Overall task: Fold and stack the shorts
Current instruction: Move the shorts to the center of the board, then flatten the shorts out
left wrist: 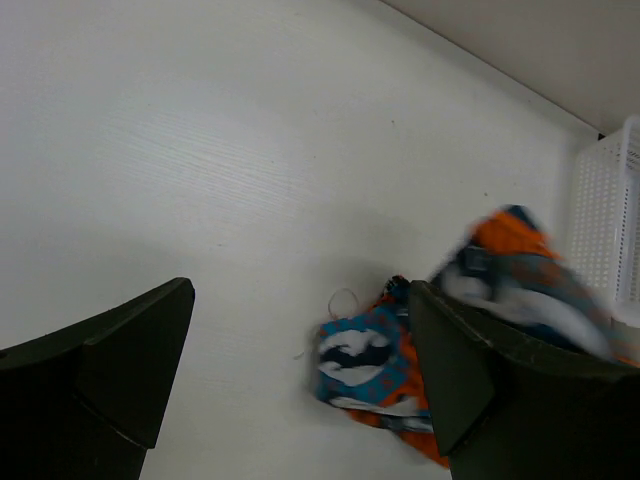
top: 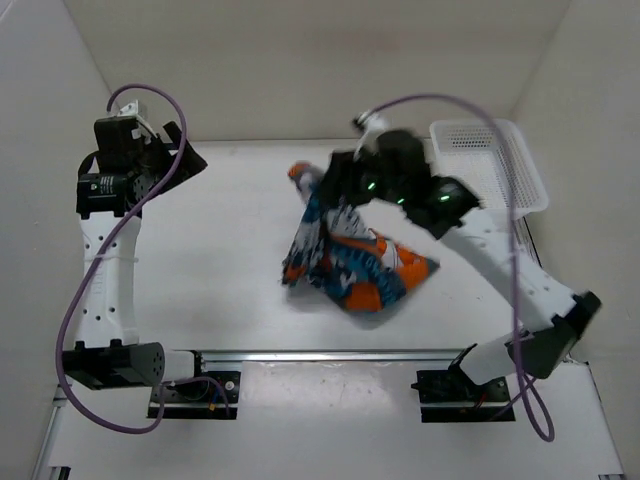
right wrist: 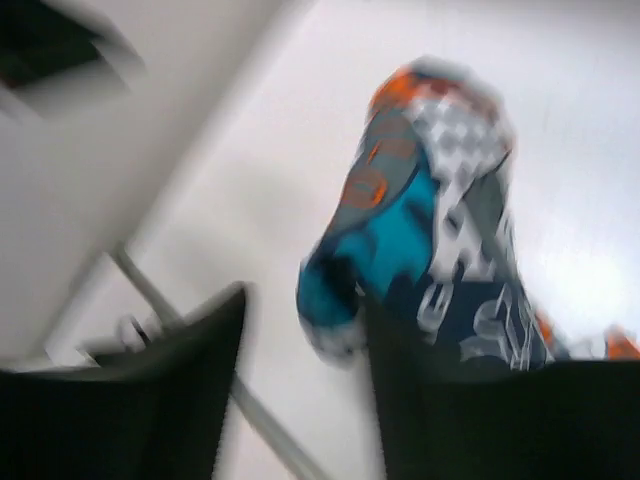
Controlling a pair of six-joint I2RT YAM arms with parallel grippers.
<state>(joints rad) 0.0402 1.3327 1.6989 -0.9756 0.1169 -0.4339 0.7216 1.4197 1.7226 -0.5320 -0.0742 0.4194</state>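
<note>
The shorts [top: 350, 265], printed in teal, orange, navy and white, lie in a crumpled heap at the table's middle. A strip of them rises toward my right gripper [top: 328, 185], which hovers above their far end. In the right wrist view the shorts [right wrist: 430, 220] hang blurred against the right finger. The right gripper [right wrist: 305, 300] has its jaws apart with bare table showing between them. My left gripper [top: 185, 160] stands wide open at the far left, well away from the cloth. In its own view the left gripper [left wrist: 300, 290] is empty and the shorts [left wrist: 375, 365] lie beyond its right finger.
A white mesh basket [top: 500, 160] stands at the back right, also seen as the basket [left wrist: 605, 220] at the right edge of the left wrist view. A metal rail [top: 330, 355] runs along the near edge between the arm bases. White walls enclose the table.
</note>
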